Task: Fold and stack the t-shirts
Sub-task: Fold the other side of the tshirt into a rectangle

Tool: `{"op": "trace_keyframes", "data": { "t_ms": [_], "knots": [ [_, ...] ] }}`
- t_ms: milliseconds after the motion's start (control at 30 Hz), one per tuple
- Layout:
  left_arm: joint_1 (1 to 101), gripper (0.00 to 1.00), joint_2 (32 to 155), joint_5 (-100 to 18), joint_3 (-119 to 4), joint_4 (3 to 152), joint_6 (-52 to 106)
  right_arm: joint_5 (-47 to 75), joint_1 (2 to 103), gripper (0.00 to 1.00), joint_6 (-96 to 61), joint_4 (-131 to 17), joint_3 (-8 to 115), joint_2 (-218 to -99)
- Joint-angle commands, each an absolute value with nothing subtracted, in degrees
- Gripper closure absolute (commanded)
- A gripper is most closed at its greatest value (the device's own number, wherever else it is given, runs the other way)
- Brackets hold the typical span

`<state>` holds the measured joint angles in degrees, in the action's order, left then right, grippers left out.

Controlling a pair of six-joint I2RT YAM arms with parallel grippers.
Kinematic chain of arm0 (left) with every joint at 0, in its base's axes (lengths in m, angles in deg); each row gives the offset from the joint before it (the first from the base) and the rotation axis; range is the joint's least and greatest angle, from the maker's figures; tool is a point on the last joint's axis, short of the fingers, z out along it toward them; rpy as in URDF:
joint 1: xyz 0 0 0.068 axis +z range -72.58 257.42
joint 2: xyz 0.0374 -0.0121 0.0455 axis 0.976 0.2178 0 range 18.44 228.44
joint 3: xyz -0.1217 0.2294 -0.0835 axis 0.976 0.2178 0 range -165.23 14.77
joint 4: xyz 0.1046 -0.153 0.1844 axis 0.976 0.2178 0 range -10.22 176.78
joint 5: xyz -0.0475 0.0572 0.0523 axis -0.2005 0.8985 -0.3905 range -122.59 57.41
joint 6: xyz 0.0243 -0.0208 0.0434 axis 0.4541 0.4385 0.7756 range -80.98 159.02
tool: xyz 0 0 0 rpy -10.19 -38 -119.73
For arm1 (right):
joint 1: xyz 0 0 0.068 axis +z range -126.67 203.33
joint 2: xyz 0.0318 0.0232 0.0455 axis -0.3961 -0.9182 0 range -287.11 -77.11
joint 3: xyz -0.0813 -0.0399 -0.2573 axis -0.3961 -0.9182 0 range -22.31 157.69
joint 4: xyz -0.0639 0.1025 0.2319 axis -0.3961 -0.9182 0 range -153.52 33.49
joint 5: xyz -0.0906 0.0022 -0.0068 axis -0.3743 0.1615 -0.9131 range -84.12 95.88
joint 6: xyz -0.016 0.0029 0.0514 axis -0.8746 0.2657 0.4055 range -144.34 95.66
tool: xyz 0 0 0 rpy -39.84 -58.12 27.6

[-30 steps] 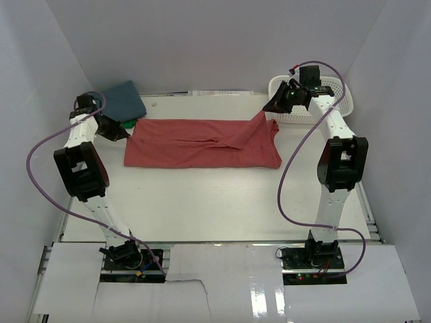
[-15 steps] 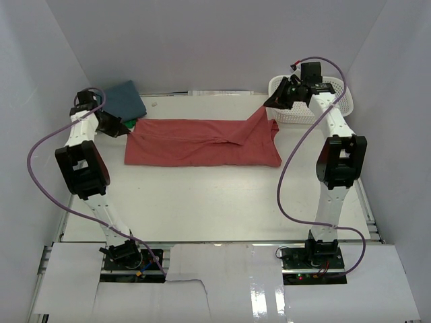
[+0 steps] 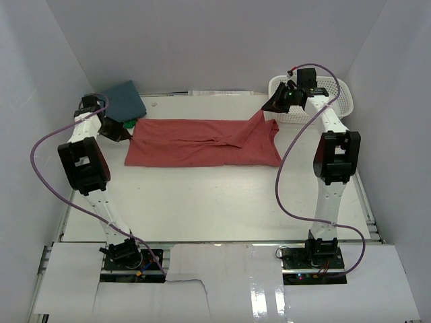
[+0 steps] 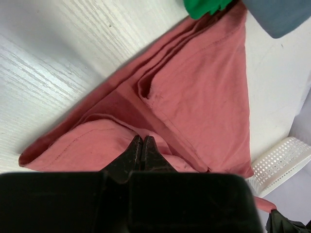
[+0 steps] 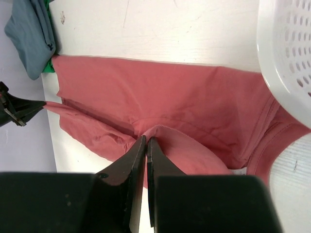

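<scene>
The coral-red t-shirt (image 3: 202, 142) lies stretched across the far middle of the table, folded lengthwise. My left gripper (image 3: 121, 132) is shut on its left end, and the wrist view shows the cloth (image 4: 204, 92) pinched at the tips of that gripper (image 4: 141, 138). My right gripper (image 3: 269, 108) is shut on the right end, lifted as a peak; its wrist view shows the red cloth (image 5: 160, 97) pinched at that gripper's tips (image 5: 146, 140). The slate-blue t-shirt (image 3: 124, 99) lies folded at the far left with the green t-shirt (image 3: 128, 123) peeking out under it.
A white mesh basket (image 3: 320, 101) stands at the far right, right behind my right gripper, and shows in the right wrist view (image 5: 286, 63). White walls close in the table on the left, back and right.
The left gripper has shifted slightly right and down toward the shirt's left end. The right gripper has moved slightly left. The shirt keeps about the same shape.
</scene>
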<state>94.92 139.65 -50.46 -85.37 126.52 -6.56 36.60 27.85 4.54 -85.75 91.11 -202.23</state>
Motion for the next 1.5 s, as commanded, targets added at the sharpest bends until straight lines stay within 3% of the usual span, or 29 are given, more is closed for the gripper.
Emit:
{"op": "trace_keyframes", "data": {
  "t_ms": [0,1467],
  "knots": [
    [94.91,1.0,138.85,-49.38,-86.83,125.74,-7.12,37.78,27.46,0.92,5.19,-80.6,91.85,-203.23],
    [94.47,1.0,144.65,-50.08,-89.03,120.3,-10.2,38.57,26.85,0.91,7.65,-69.52,96.07,-214.74]
  ]
}}
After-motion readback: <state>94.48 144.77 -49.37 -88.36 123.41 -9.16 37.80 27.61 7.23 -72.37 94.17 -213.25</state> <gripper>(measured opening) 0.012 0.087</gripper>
